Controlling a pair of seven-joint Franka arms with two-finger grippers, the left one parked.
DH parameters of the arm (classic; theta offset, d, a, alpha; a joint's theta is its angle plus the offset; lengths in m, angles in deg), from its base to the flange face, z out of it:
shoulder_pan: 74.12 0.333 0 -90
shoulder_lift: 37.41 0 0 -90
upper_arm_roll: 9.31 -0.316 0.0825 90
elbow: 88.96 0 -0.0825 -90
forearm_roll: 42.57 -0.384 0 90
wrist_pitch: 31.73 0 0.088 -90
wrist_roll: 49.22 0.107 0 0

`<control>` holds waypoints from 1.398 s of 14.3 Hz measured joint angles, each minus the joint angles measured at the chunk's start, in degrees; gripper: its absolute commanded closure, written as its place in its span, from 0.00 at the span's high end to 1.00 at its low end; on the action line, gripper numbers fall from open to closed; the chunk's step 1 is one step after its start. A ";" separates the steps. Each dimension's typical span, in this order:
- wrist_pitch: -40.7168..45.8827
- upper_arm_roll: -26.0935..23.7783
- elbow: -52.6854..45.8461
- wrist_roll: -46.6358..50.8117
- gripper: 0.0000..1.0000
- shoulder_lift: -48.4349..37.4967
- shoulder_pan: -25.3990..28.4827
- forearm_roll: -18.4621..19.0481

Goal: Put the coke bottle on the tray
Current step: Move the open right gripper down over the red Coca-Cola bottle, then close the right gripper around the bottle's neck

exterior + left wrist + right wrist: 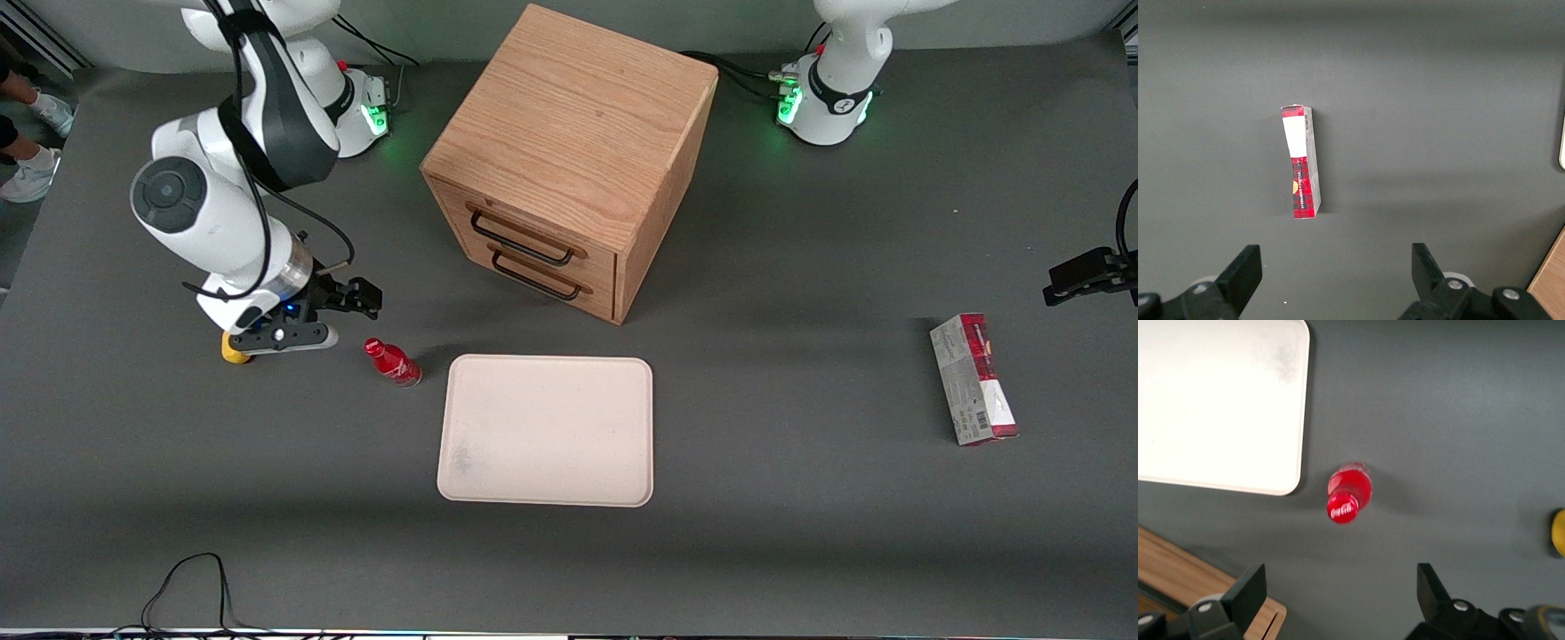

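The coke bottle (392,362) is a small red bottle with a red cap, standing upright on the dark table just beside the tray's short edge, not touching it. It also shows in the right wrist view (1348,490), seen from above. The tray (547,431) is flat, cream-white and bare, with a faint smudge; it shows in the right wrist view too (1218,407). My right gripper (356,298) hangs above the table, a little farther from the front camera than the bottle and toward the working arm's end. Its fingers stand wide apart with nothing between them (1340,583).
A wooden drawer cabinet (569,160) stands farther from the front camera than the tray; its corner shows in the right wrist view (1168,563). A yellow lump (233,353) lies under my wrist. A red-and-grey carton (973,380) lies toward the parked arm's end.
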 measured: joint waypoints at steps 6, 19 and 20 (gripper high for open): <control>-10.67 0.00 5.48 0.00 1.00 4.38 0.01 0.00; -12.71 0.00 3.22 0.00 0.99 7.76 0.05 0.40; -12.71 0.00 3.09 0.00 0.96 7.94 0.07 0.40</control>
